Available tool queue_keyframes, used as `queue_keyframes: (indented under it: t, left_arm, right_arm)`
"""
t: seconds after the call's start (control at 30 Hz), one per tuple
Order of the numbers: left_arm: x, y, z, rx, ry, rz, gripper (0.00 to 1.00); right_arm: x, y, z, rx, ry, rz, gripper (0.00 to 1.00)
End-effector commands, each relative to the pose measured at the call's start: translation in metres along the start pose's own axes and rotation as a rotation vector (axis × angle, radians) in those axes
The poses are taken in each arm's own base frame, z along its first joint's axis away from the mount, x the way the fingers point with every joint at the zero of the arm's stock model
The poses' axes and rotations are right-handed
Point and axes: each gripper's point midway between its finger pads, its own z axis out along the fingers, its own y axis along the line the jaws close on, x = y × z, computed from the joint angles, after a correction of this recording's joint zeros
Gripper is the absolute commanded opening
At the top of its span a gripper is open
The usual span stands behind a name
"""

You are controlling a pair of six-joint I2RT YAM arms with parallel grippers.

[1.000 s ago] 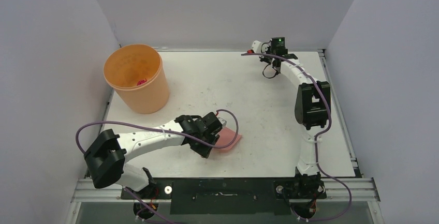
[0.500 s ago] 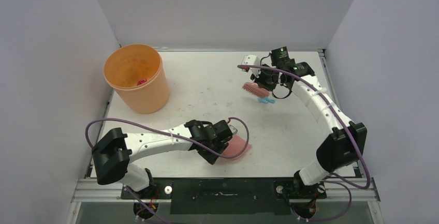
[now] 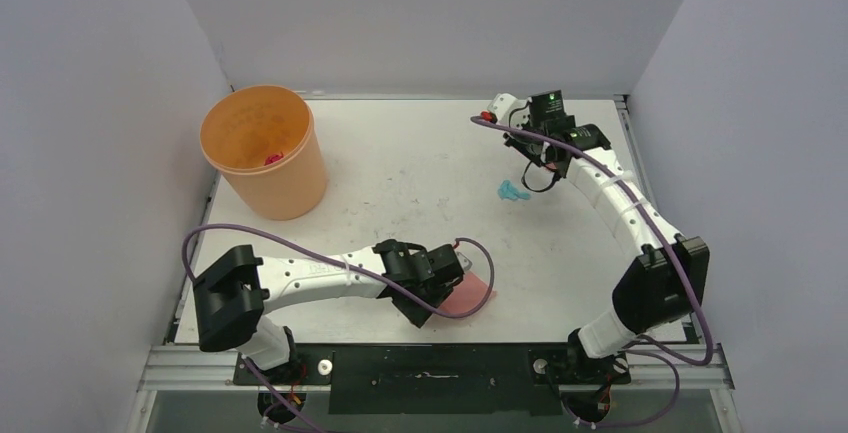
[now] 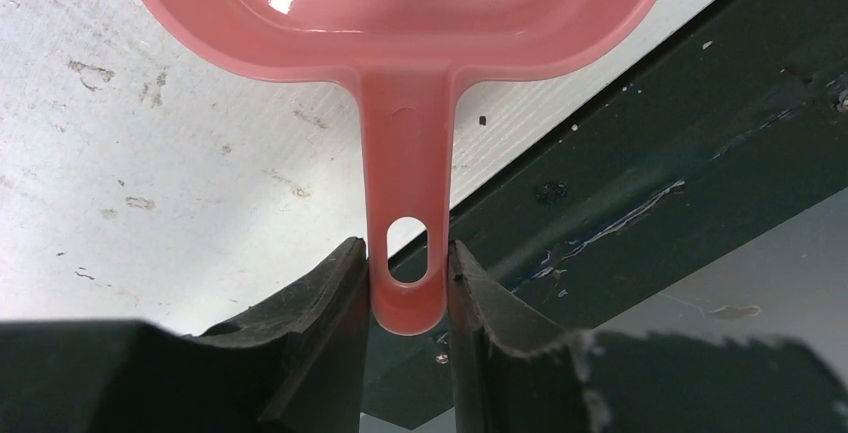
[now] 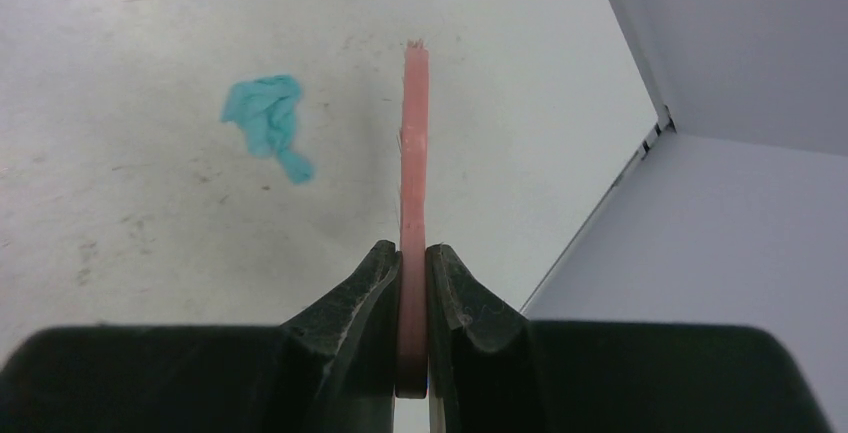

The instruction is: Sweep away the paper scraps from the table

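Note:
One teal paper scrap lies on the white table at the far right; it also shows in the right wrist view. My right gripper is shut on the pink hand brush, held edge-on just right of the scrap and not touching it. My left gripper is shut on the handle of the pink dustpan, which is at the table's near edge. The pan looks empty.
An orange bucket stands at the far left with a magenta scrap inside. Grey walls close the table's back and sides. A dark metal rail runs along the near edge under the dustpan's handle.
My left gripper has carried the dustpan rightward along the near edge. My right arm swung out with the brush to the teal scrap, then drew it back and turned it edge-on.

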Motion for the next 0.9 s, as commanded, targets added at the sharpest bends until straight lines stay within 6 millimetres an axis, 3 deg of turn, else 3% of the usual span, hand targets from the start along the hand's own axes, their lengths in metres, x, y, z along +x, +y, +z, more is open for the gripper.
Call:
queue_keyframes:
  t: [0.0, 0.13, 0.23, 0.33, 0.53, 0.77, 0.87]
  left_arm:
    - [-0.013, -0.009, -0.006, 0.017, -0.026, -0.023, 0.0]
    - [-0.016, -0.011, -0.004, 0.011, -0.017, -0.022, 0.0]
    - [-0.015, -0.008, -0.003, -0.01, 0.007, -0.016, 0.0]
    - [-0.014, -0.005, -0.002, -0.03, 0.036, -0.009, 0.0]
    - [-0.013, -0.002, 0.004, -0.045, 0.075, -0.005, 0.0]
    - [-0.019, 0.004, 0.012, -0.03, 0.108, -0.025, 0.0]
    - [-0.027, 0.005, 0.011, -0.024, 0.091, -0.027, 0.0]
  right_arm:
    - [0.009, -0.058, 0.024, 0.239, 0.08, 0.058, 0.05]
    - [0.014, -0.046, 0.058, 0.158, 0.108, 0.067, 0.05]
    - [0.017, -0.015, 0.077, 0.039, 0.112, 0.07, 0.05]
    - [0.012, 0.026, 0.076, -0.09, 0.103, 0.066, 0.05]
    - [0.003, 0.094, 0.036, -0.305, 0.04, 0.033, 0.05]
    - [0.012, 0.16, -0.015, -0.52, 0.026, 0.088, 0.05]
    - [0.002, 0.183, -0.043, -0.67, -0.016, 0.161, 0.05]
